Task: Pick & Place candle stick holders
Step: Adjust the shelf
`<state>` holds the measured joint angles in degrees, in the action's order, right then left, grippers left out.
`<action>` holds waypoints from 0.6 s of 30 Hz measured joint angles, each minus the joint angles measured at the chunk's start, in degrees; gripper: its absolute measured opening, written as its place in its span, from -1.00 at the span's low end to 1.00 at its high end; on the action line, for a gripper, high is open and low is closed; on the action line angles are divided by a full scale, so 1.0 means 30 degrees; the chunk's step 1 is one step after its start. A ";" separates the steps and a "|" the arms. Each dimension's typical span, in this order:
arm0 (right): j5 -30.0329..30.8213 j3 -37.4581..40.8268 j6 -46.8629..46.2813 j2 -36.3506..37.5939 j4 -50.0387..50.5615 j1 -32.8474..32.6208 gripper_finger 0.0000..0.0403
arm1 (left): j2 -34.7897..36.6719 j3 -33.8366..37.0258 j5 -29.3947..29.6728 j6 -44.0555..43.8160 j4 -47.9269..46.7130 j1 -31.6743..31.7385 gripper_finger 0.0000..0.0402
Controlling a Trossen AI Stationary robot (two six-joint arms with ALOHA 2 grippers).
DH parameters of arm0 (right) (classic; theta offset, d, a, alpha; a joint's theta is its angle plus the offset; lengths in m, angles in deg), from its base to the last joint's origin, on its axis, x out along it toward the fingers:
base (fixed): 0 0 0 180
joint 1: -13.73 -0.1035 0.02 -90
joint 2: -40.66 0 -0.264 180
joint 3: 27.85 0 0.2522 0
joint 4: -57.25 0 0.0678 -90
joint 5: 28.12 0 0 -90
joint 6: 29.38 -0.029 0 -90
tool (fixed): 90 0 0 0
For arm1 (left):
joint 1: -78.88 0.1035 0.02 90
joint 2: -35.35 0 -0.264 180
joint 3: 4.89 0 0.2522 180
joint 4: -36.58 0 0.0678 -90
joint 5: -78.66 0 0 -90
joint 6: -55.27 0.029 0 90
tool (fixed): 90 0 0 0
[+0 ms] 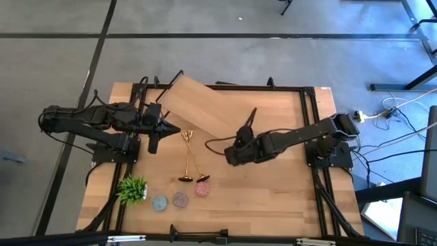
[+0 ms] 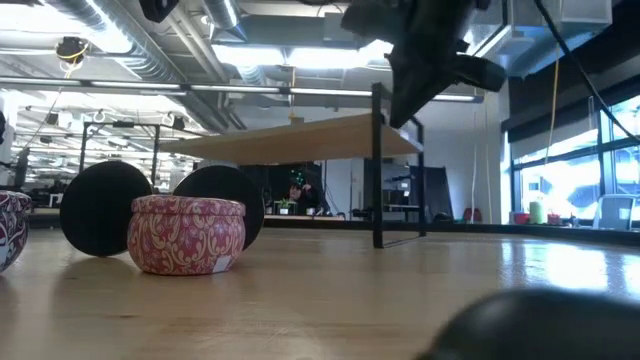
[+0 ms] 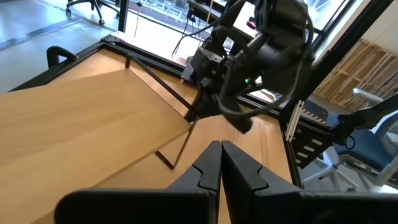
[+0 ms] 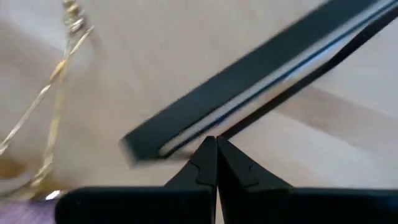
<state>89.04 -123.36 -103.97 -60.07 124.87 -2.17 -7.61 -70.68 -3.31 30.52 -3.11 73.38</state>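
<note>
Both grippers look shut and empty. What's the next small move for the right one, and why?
Probably open the right gripper and ease it toward the two gold candlesticks, which lie crossed on the table beside it. Its fingers are pressed together, holding nothing, so they cannot take a stem as they are. The left gripper waits shut.

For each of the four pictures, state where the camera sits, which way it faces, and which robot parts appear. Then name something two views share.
High: overhead, straight down; both arms, left gripper, right gripper, gold candle stick holders.
Low: table height, level across; pink tin, an arm above.
Left wrist: past its shut fingers toward the right arm.
Right wrist: past shut fingers onto the table.
Shared: gold candle stick holders, high and right wrist.
</note>
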 joint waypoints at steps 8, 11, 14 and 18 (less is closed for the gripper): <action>0.0447 -0.1736 0.0024 0.0015 -0.0122 -0.0634 -1.00 | -0.0014 0.0000 0.0741 0.0625 -0.0019 -0.0005 -0.97; 0.0477 -0.1839 0.0103 -0.0040 -0.0813 -0.0380 -1.00 | -0.0014 0.0000 0.1175 0.0697 -0.0014 0.0000 -0.97; 0.0753 -0.1839 0.0147 -0.0336 -0.0967 -0.0014 -1.00 | -0.0014 0.0000 0.1317 0.0841 -0.0014 0.0000 -0.97; 0.1005 -0.1839 0.0009 -0.0842 -0.0819 0.0639 -1.00 | -0.0014 0.0000 0.1319 0.0801 -0.0003 -0.0007 -0.97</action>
<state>92.06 -128.87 -103.94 -62.60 122.42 -0.26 -7.66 -70.68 0.65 32.92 -3.12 73.36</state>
